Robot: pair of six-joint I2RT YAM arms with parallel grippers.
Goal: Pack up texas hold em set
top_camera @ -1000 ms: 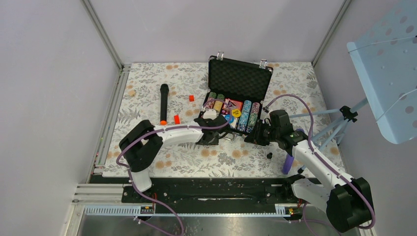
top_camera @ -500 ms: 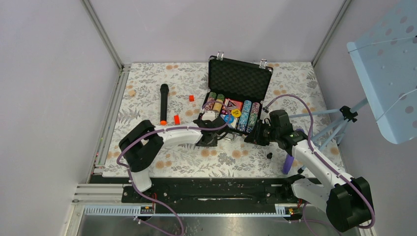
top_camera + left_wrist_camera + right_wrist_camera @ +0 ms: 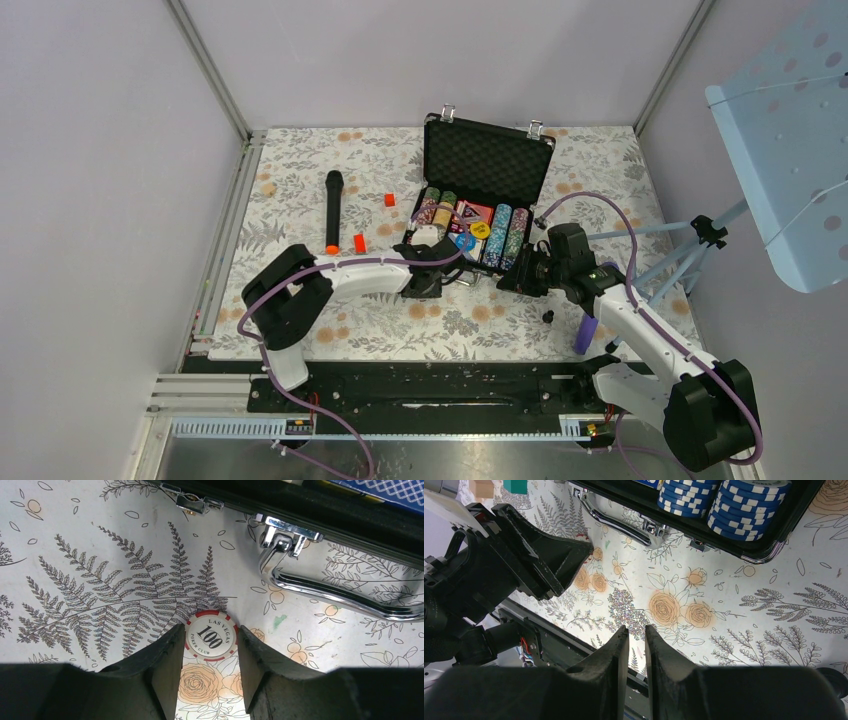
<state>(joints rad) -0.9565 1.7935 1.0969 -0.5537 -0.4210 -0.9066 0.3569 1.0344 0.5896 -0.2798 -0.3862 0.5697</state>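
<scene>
left wrist view looks down on a single poker chip point(image 3: 210, 635), white with red edge marks and "100" printed on it, lying flat on the floral table cover point(image 3: 100, 555) just in front of the case point(image 3: 350, 515). the left gripper point(image 3: 210, 631) has one finger on each side of this chip, right at its rim. i cannot tell whether they already squeeze it or only frame it. the chrome handle point(image 3: 320, 592) of the case lies just beyond the chip, and a silver latch point(image 3: 192, 500) sits on the same front wall of the case.

from above, the case stands open with its foam lid upright. rows of striped chips point(image 3: 505, 235), a card deck point(image 3: 472, 212), a yellow button point(image 3: 481, 229) and a blue button point(image 3: 465, 241) lie inside the case.

the right gripper point(image 3: 636, 630) hovers off the front right corner of the case, its fingers close together with a thin slit between them and nothing in it. blue and white chip stacks point(image 3: 724, 505) fill the nearest end of the case.

a black microphone point(image 3: 332, 210) and two red blocks point(image 3: 359, 242) lie to the left of the case.
</scene>
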